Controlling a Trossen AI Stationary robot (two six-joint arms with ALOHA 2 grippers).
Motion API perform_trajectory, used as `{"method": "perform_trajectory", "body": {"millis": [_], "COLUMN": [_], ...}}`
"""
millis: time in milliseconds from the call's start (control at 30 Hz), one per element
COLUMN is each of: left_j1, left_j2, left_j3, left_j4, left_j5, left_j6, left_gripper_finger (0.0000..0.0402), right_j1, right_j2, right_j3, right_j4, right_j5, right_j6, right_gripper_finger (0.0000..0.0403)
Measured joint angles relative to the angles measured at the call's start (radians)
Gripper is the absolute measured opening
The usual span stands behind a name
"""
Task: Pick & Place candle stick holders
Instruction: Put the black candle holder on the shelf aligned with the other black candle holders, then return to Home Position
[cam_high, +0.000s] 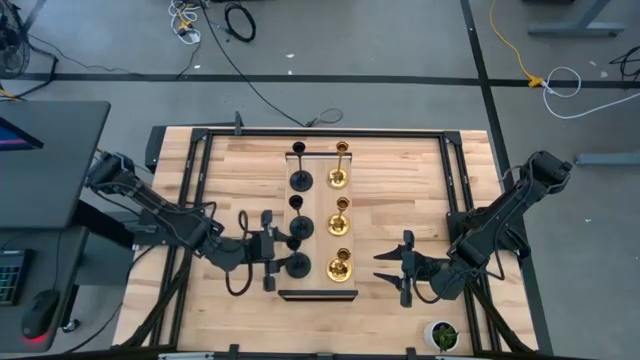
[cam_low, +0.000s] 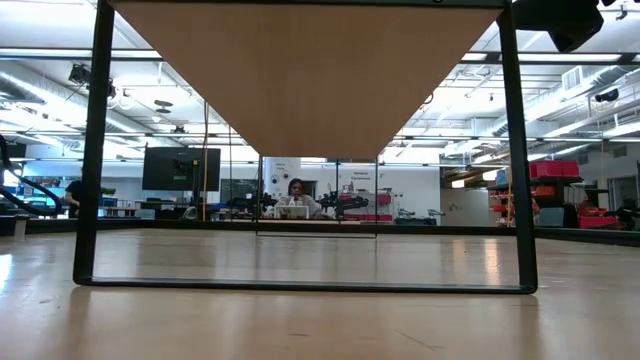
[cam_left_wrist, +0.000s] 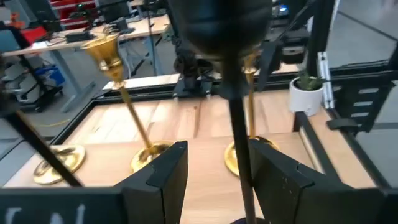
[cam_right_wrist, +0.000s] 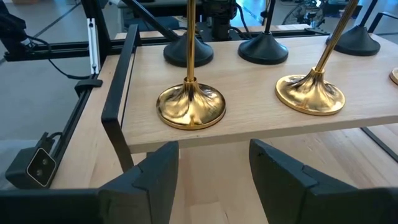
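Three black candlesticks (cam_high: 298, 225) and three gold ones (cam_high: 340, 222) stand on their round bases in two rows on a raised wooden shelf (cam_high: 319, 200). My left gripper (cam_high: 277, 250) is open at the nearest black candlestick (cam_high: 297, 264). In the left wrist view its stem (cam_left_wrist: 239, 143) stands between the two fingers (cam_left_wrist: 168, 177), nearer one of them, with the cup (cam_left_wrist: 221, 25) above. My right gripper (cam_high: 385, 268) is open and empty, level with the shelf's right side. It faces the nearest gold candlestick (cam_right_wrist: 189, 106).
A small green plant in a white pot (cam_high: 441, 335) stands at the table's near right corner. The shelf rests on a black frame (cam_low: 300, 285), with its underside (cam_low: 300, 80) above the table. Black rails (cam_high: 455, 180) run along the table's sides. A person (cam_low: 295, 190) sits far behind.
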Motion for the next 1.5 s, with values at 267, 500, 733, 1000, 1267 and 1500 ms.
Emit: {"method": "perform_trajectory", "body": {"millis": [267, 500, 733, 1000, 1267, 1500], "left_j1": [-0.023, -0.070, -0.110, -0.181, -0.086, 0.162], "left_j2": [-0.048, -0.052, -0.065, -0.256, -0.689, -1.003], "left_j3": [0.000, 0.000, 0.000, -0.167, -0.537, -0.890], "left_j4": [-0.152, -0.169, -0.402, -0.452, -0.122, 0.348], "left_j5": [0.003, 0.029, -0.084, -0.270, -0.232, 0.082], "left_j6": [-0.040, -0.046, -0.174, -0.219, -0.027, 0.277], "left_gripper_finger": [0.0168, 0.0168, 0.0168, 0.0168, 0.0166, 0.0143], "right_j1": [0.000, 0.000, -0.050, -0.217, -0.510, -0.825], "right_j2": [0.000, 0.000, 0.000, -0.030, -0.223, -0.289], "right_j3": [0.000, 0.000, 0.000, -0.134, -0.396, -0.589], "right_j4": [0.000, 0.001, -0.015, 0.063, 0.499, 0.840], "right_j5": [0.000, 0.008, 0.060, -0.066, -0.415, -0.800], "right_j6": [0.000, 0.000, 0.024, 0.002, -0.174, -0.188], "right_gripper_finger": [0.0196, 0.0196, 0.0196, 0.0196, 0.0196, 0.0196]}}
